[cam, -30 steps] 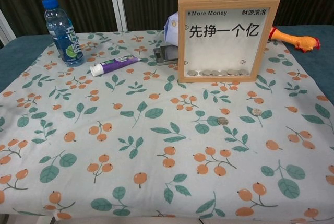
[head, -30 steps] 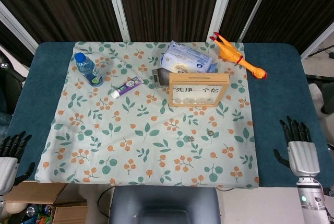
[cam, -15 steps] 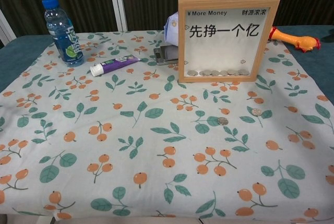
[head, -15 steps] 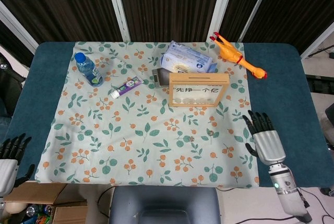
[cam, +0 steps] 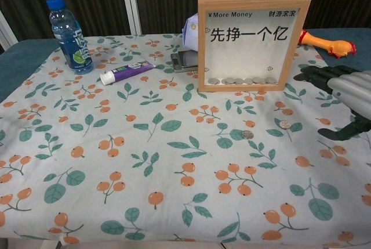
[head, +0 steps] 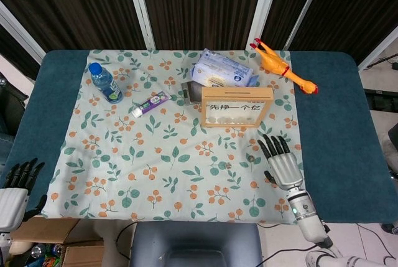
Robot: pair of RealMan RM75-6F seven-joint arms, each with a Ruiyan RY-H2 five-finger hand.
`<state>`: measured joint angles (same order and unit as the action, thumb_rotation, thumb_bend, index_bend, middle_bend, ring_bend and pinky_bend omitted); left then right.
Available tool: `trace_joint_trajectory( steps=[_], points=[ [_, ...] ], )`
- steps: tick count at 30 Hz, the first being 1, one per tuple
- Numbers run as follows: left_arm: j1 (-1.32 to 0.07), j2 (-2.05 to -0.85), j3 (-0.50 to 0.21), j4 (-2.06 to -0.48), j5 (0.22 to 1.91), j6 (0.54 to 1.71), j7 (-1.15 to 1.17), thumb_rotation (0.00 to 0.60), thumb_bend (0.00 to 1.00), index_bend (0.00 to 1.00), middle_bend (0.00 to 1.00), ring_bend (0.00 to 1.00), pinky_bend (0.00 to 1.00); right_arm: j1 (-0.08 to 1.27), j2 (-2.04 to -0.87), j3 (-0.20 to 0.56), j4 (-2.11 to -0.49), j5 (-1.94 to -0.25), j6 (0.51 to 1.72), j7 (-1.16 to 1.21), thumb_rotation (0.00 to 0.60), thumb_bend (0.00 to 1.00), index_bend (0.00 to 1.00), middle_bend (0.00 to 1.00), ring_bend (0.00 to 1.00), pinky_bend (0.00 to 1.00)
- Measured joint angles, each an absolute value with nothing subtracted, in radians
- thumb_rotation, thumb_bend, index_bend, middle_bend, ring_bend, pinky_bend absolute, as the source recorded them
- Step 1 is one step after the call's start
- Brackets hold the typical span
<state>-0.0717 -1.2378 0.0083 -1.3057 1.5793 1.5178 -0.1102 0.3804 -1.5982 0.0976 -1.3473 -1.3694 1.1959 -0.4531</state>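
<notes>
My right hand [head: 281,164] hovers flat over the floral cloth [head: 155,155], fingers spread and holding nothing, just in front of the wooden coin-bank frame [head: 237,106]. In the chest view the same right hand [cam: 341,95] enters from the right edge, to the right of two loose coins [cam: 247,134] [cam: 284,124] lying on the cloth. Several more coins sit inside the frame [cam: 252,43]. My left hand [head: 17,187] hangs off the table's near left corner, fingers apart and empty; the chest view does not show it.
A water bottle [head: 104,83], a purple toothpaste tube [head: 151,103], a small grey device [head: 189,92], a blue tissue pack [head: 224,71] and a rubber chicken [head: 284,66] lie along the back of the teal table [head: 336,124].
My right hand has moved left from the table's bare right side onto the cloth and forward towards the frame, and it now shows in the chest view. My left hand has barely shifted.
</notes>
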Motion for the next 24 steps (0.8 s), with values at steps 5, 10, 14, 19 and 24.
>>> trace_joint_trajectory(
  steps=[5, 10, 14, 19, 24],
  points=[
    [-0.077, -1.237, 0.006, -1.3, 1.578, 1.514, -0.12, 0.6, 0.38, 0.0, 0.0, 0.0, 0.0, 0.395, -1.654, 0.109, -1.277, -1.369, 1.197, -0.422, 0.6, 0.43, 0.44, 0.0, 0.0, 0.0],
    [-0.081, -1.238, 0.006, -1.295, 1.577, 1.508, -0.127, 0.6, 0.38, 0.0, 0.0, 0.0, 0.0, 0.406, -1.696, 0.113, -1.209, -1.364, 1.187, -0.398, 0.6, 0.43, 0.44, 0.0, 0.0, 0.0],
    [-0.083, -1.238, 0.007, -1.29, 1.576, 1.504, -0.129, 0.6, 0.38, 0.0, 0.0, 0.0, 0.0, 0.417, -1.726, 0.114, -1.165, -1.363, 1.172, -0.365, 0.6, 0.43, 0.42, 0.0, 0.0, 0.0],
    [-0.082, -1.238, 0.007, -1.286, 1.572, 1.503, -0.132, 0.6, 0.38, 0.0, 0.0, 0.0, 0.0, 0.433, -1.753, 0.113, -1.121, -1.368, 1.155, -0.338, 0.6, 0.43, 0.43, 0.0, 0.0, 0.0],
    [-0.083, -1.239, 0.007, -1.283, 1.571, 1.502, -0.14, 0.6, 0.38, 0.0, 0.0, 0.0, 0.0, 0.44, -1.775, 0.113, -1.086, -1.373, 1.153, -0.315, 0.6, 0.43, 0.46, 0.0, 0.0, 0.0]
  ],
)
